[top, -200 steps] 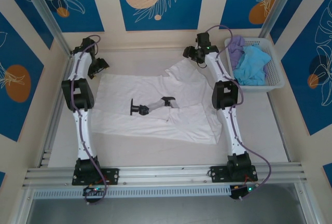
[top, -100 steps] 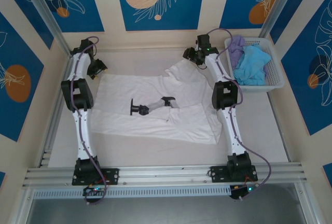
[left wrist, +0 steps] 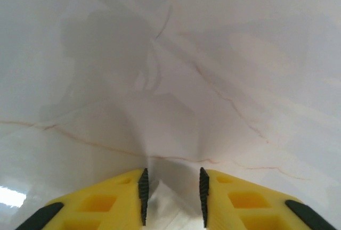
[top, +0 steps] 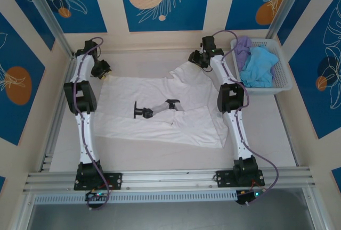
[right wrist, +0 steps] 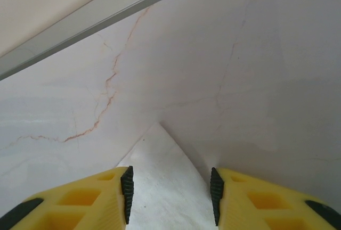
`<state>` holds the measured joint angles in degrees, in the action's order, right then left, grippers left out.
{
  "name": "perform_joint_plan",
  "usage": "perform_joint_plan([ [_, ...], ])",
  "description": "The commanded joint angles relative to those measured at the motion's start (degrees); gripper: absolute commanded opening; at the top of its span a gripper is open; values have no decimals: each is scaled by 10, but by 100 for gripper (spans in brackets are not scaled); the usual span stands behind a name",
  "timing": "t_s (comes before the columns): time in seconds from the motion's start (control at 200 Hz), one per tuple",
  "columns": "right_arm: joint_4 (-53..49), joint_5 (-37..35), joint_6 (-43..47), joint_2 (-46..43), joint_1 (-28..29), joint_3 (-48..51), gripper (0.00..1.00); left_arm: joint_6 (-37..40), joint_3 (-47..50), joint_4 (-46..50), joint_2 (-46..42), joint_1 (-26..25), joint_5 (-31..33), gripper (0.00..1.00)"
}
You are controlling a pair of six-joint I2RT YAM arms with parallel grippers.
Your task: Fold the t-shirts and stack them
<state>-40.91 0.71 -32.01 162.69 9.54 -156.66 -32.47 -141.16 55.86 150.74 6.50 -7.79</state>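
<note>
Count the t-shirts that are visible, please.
3: a white t-shirt spread on the table; a light blue t-shirt and a lavender t-shirt in the basket. Others may hide beneath.

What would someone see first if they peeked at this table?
Probably the big white t-shirt spread flat across the middle of the table, with a dark object over its middle. Next, the two robot arms reaching to its far corners, left gripper and right gripper. At the far right, a white basket holds a light blue shirt and a lavender shirt.
</note>
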Motion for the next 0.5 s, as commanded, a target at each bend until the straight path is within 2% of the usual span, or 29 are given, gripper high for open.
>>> perform_joint_plan([
  [0.0, -22, 18, 10, 8, 7, -10, 40, 0, -3, -7, 19, -13, -33, 27],
  [0.125, -21, 19, 9, 8, 7, -10, 27, 1, -3, -8, 18, -13, -33, 14],
  [0.245, -18, 15, 11, 7, 6, -9, 16, 1, -4, -11, 16, -14, -32, 8],
  [0.325, -13, 6, 22, 4, 7, -9, 5, 3, -5, -11, 14, -14, -31, 3],
  [0.385, -10, -1, 29, 1, 7, -9, 2, 3, -5, -11, 11, -13, -30, 0],
  [0.495, -3, -1, 32, -14, 5, -4, 1, 6, -5, -12, 5, -13, -26, 0],
])
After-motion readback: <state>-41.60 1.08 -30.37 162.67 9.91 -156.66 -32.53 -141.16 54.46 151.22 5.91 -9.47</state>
